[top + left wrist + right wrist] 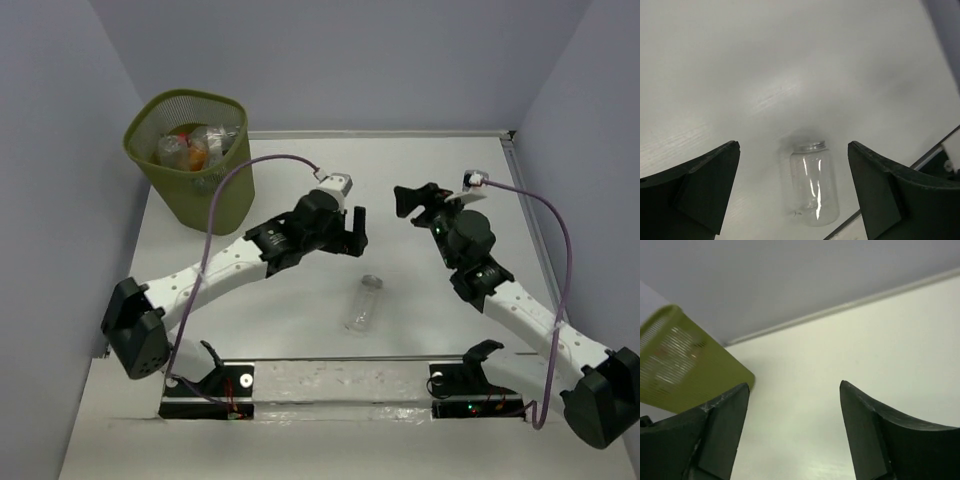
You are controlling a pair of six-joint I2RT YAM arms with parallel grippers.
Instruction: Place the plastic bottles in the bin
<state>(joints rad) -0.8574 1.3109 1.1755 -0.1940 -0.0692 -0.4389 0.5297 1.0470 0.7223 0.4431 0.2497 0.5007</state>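
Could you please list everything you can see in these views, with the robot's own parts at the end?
table bottle: one, clear, lying on its side between the arms
binned bottles: several, mostly clear, some orange, inside the bin
bin: one, olive-green mesh, far left
table: one, white, beneath everything
cables: two, purple, one along each arm
left gripper: one, black, open, above the table bottle
right gripper: one, black, open and empty, far right of centre

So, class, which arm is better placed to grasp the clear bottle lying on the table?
Left: the left hand, open, looks down on the clear bottle; the right hand faces the bin.
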